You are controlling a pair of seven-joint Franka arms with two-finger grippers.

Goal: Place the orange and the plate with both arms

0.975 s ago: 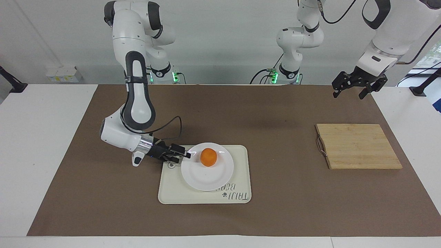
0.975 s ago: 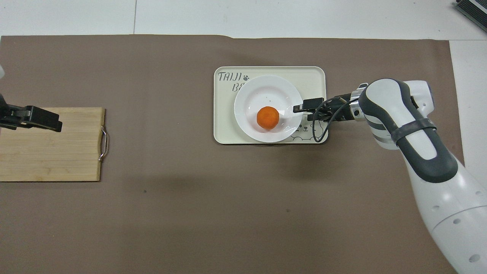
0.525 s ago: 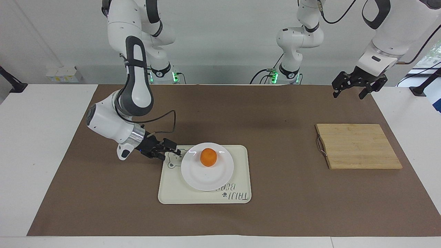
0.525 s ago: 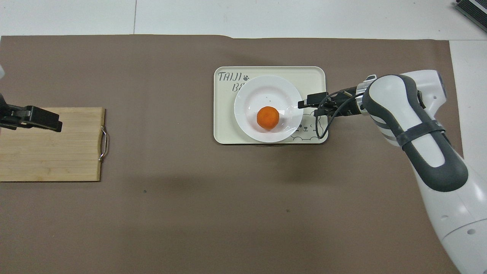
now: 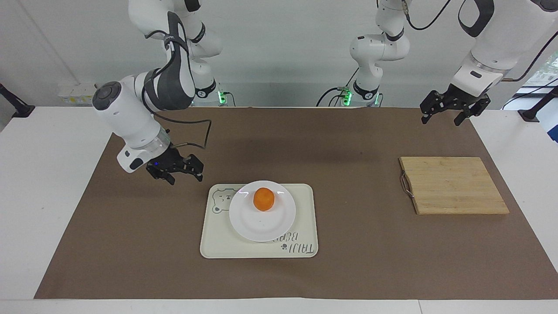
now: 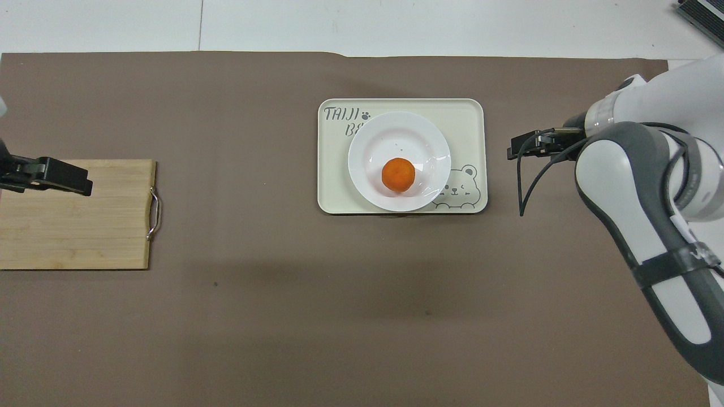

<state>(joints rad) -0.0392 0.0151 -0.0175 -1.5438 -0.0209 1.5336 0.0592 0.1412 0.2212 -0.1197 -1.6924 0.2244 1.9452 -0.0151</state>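
Overhead view gives me the plate [image 6: 399, 135] sitting flat on the cream tray [image 6: 464, 121], its sunken centre facing up. It covers the tray's middle and part of the lettering, so only some of the letters show. Round as it is, I can read no long axis from it. The tray's own long side runs from one arm's end of the table to the other, and its bear drawing [image 6: 464, 183] peeks out at the corner nearest the right arm.

I see the orange [image 6: 398, 174] resting inside the plate, off centre toward the robots. It is too round for me to say which way it points, and I cannot make out any stem end.

From the facing camera, my right gripper [image 5: 175, 172] hangs over bare brown mat [image 5: 130, 244], beside the tray's corner and apart from it, fingers spread and holding nothing. From above, most of that gripper sticks out past the arm's own white casing, with its dark body and a looping cable showing.

My left gripper [image 5: 453, 114] waits raised at the left arm's end of the table, jaws apart and empty. From above it overlaps the wooden cutting board [image 6: 79, 226], and the frame edge cuts off both the gripper's body and part of the board.
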